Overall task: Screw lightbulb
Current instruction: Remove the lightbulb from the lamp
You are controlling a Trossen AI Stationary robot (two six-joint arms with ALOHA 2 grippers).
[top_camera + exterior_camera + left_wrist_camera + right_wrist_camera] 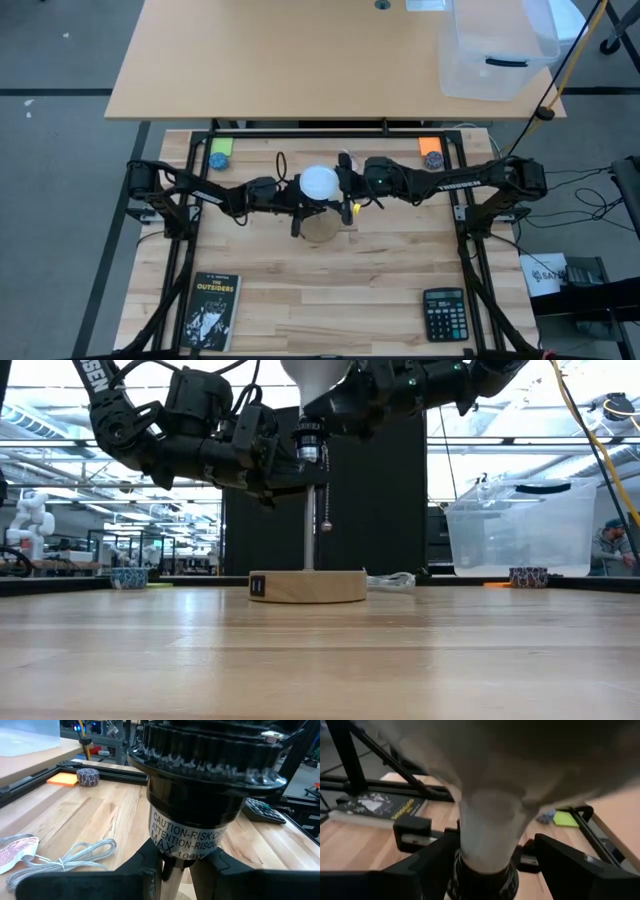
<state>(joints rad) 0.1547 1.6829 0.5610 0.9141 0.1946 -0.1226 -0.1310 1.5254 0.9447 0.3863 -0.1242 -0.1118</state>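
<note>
The lightbulb (319,182), white and frosted, sits with its base in the black socket (310,438) of a lamp stand. The stand has a thin stem (308,530) and a round wooden base (307,586) resting flat on the table. My left gripper (292,472) comes from the table's left and is shut on the stem just under the socket. My right gripper (345,405) comes from the table's right and is open around the bulb's narrowing neck (490,830). The globe fills the top of the right wrist view. My left gripper pinches the stand's stem (172,872) between its two fingers (145,870), right below the socket (195,820). The fingers come level from the table's left and lie across the stem. The stand is upright with its wooden base on the table. My right gripper has the bulb's neck (470,840), just above the socket, between its two fingers (570,865). The fingers come level from the table's right. The bulb stands upright with its base in the socket.
A pull chain (323,510) hangs beside the stem. A book (210,310) lies near left, a calculator (443,313) near right. Green (221,146) and orange (430,146) notes with tape rolls lie at the far edge. A coiled cord (65,860) lies behind the stand.
</note>
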